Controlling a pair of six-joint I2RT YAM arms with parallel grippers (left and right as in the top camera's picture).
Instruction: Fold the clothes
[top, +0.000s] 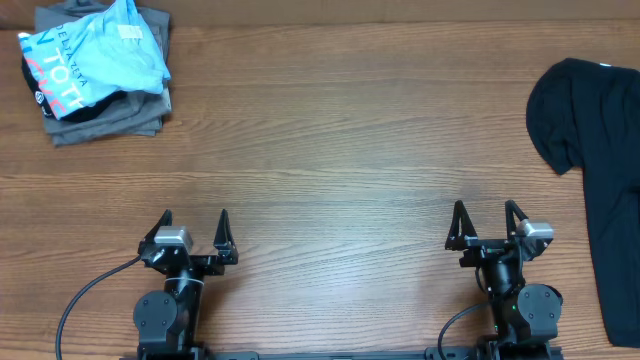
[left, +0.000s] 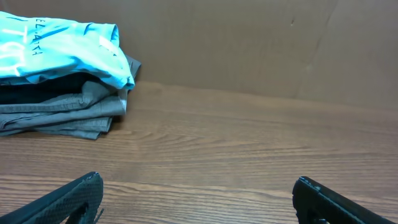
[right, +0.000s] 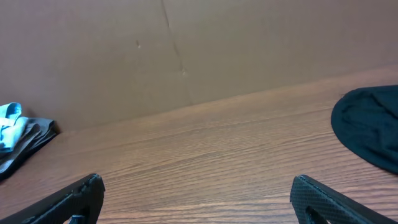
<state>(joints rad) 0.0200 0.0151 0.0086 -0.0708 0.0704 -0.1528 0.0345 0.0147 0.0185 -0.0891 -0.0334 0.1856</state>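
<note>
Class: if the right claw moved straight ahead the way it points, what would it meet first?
Nothing on the table: the right claw faces bare wood, with the black T-shirt off to its right. Probably the brown back wall comes first.

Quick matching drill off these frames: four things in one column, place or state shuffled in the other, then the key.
Things:
1. black T-shirt
2. blue shirt
3. grey garments
4. left gripper

Place or state:
a. far left, lying on top of other clothing
b. open, holding nothing
c. far right, unfolded, partly out of the overhead view
d. folded, underneath another garment

Pairs: 1-c, 2-a, 3-d, 4-b
</note>
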